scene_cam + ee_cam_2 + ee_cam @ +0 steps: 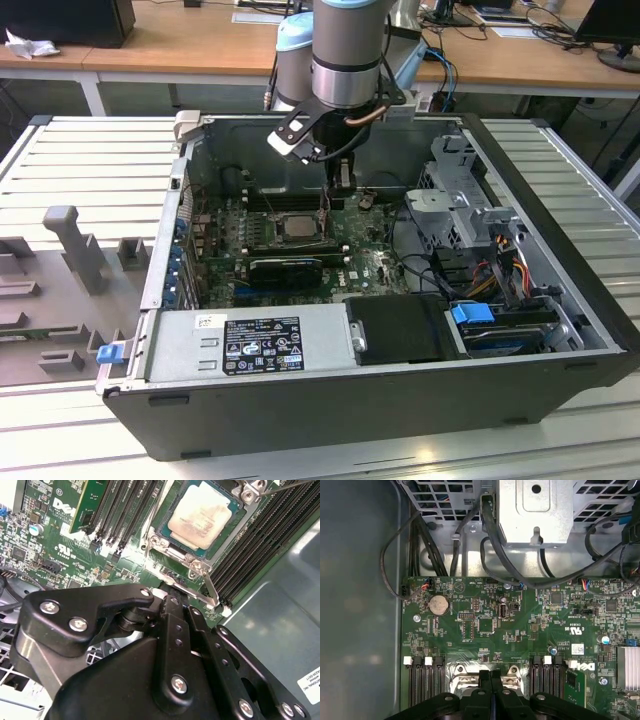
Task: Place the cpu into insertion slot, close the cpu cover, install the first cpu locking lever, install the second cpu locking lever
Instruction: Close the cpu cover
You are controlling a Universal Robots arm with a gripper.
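The black tool (pixel 491 674), fingers pressed together with nothing visible between them, hangs just beside the socket where the pale silvery-beige square cpu (pixel 202 514) lies beside the open thin silvery cpu cover (pixel 176 554) on the green white-lettered motherboard (pixel 530 610).

Silvery-beige cpu (pixel 202 517), green motherboard (pixel 520 625), black tool (pixel 491 676)

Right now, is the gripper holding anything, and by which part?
Nothing seen held: the gripper has its jaws shut together at the socket edge, and the cpu lies in the socket.
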